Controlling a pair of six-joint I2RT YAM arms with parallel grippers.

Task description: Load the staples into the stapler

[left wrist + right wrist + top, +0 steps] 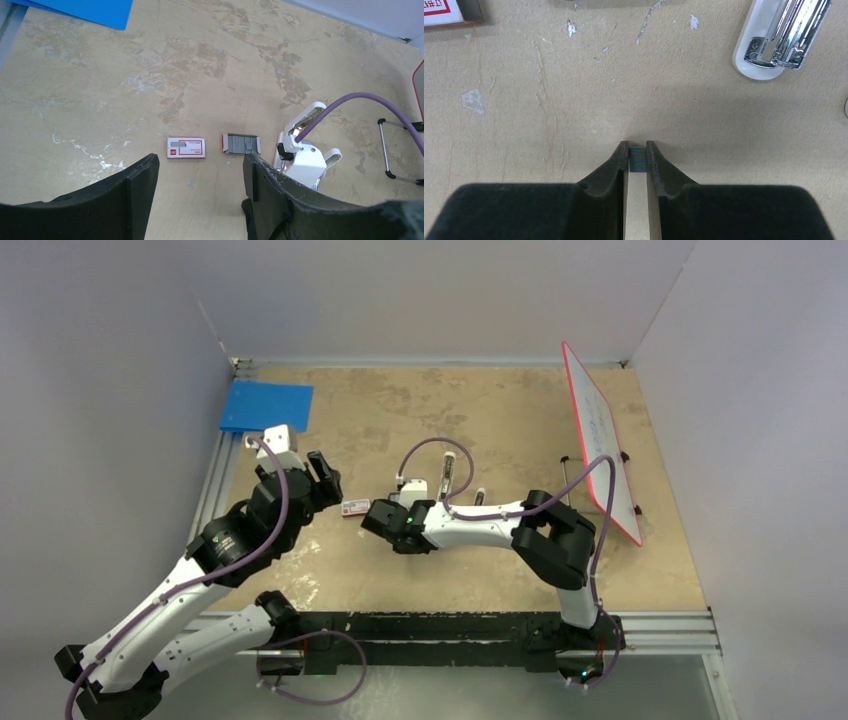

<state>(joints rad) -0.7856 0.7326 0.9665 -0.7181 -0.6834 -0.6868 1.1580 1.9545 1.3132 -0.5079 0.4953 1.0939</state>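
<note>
A short grey strip of staples sits pinched between the two fingertips of the right tool, whose jaws are drawn nearly together on it just above the table. In the right wrist view the stapler lies well apart from that strip, up and to the right. It is opened, with its rounded white base and chrome magazine exposed, and only this end of it is in the picture. In the same view, the corner of a red-and-white box shows at the upper left, on the opposite side of the tool from the stapler. From the top camera the right tool points left, with the red-and-white box just beside its tip and the stapler behind its wrist, farther up the table. The left tool hovers near the box on its other side. In the left wrist view the left tool has its fingers spread wide and holds nothing. Beyond them on the table lie the red-and-white box and, just to its right, an open tray holding more grey strips. A blue board lies at the far left corner.
</note>
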